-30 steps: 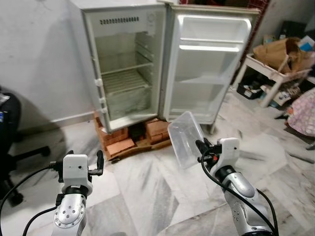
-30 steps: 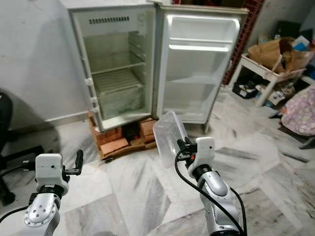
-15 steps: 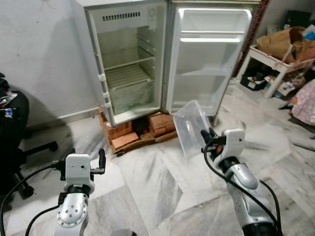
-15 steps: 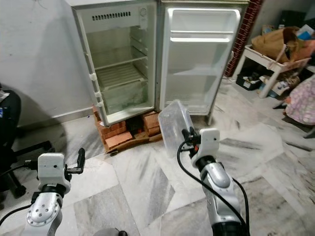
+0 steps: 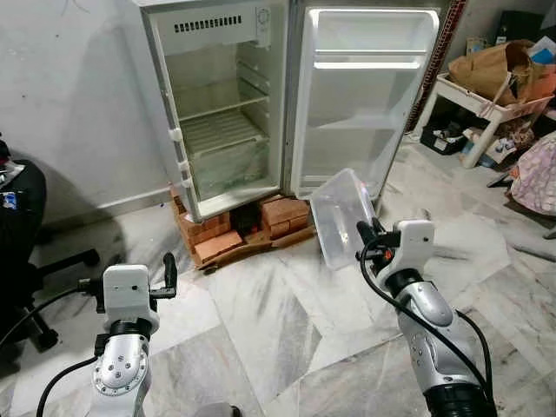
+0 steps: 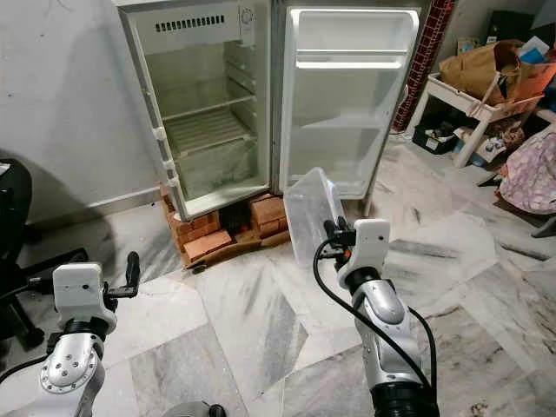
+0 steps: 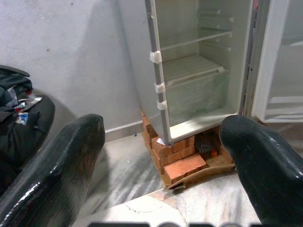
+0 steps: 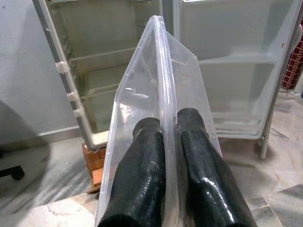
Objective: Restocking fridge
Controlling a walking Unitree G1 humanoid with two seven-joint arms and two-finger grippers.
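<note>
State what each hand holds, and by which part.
The right hand pinches a clear plastic container by its wall. The left hand is open, empty.

One fridge (image 5: 228, 104) stands open, its one door (image 5: 369, 95) swung wide. Inside I count two wire shelves (image 5: 221, 130) and one clear drawer (image 5: 230, 171). One stack of red bricks (image 5: 239, 230) props it up. One clear plastic tub (image 5: 345, 217) is in the air. Two pincers: the right pincer (image 5: 365, 234) and the left pincer (image 5: 168, 274). One black office chair (image 5: 22, 234) sits off to the side, and one white worktop (image 5: 486, 109) carries one brown paper bag (image 5: 495, 74).
</note>
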